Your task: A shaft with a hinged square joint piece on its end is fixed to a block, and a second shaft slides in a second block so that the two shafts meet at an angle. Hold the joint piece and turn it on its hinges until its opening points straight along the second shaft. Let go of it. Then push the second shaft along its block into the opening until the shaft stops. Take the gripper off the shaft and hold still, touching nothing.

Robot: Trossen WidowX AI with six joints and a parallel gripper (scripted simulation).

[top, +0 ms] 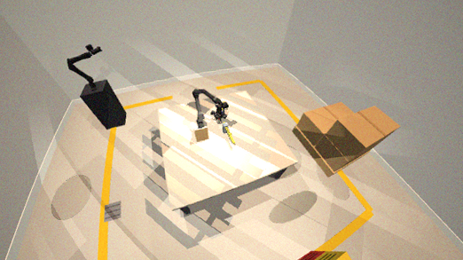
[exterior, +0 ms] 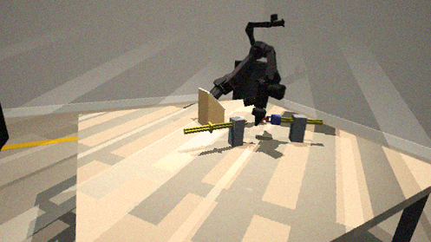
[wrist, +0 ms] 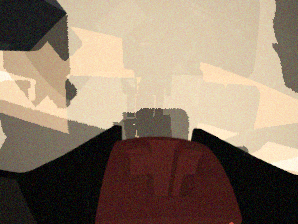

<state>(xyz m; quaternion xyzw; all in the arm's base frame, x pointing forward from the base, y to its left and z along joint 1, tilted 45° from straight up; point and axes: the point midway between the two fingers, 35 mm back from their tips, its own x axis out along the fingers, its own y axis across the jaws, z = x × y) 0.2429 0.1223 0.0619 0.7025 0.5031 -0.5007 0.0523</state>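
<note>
The red joint piece (wrist: 165, 185) fills the space between the two black fingers in the wrist view. My gripper (wrist: 157, 135) (exterior: 257, 122) is shut on it. In the exterior view a blue hinge part (exterior: 275, 120) sits just right of the fingers, on the end of the fixed yellow shaft (exterior: 314, 122), which passes through a grey block (exterior: 297, 130). The second yellow shaft (exterior: 197, 128) (top: 230, 136), with a small cross piece on it, runs through the other grey block (exterior: 236, 133), at the left. Its inner end is mostly hidden near the fingers, and the joint's opening is not visible.
A tan upright board (exterior: 211, 109) (top: 202, 134) stands near the arm's base, behind the second shaft. The table (exterior: 337, 180) (top: 190, 183) carries the setup. A dark block (wrist: 30, 25) shows at the wrist view's upper left. Stacked boxes (top: 341, 134) and a second arm on a black pedestal (top: 104, 105) stand off the table.
</note>
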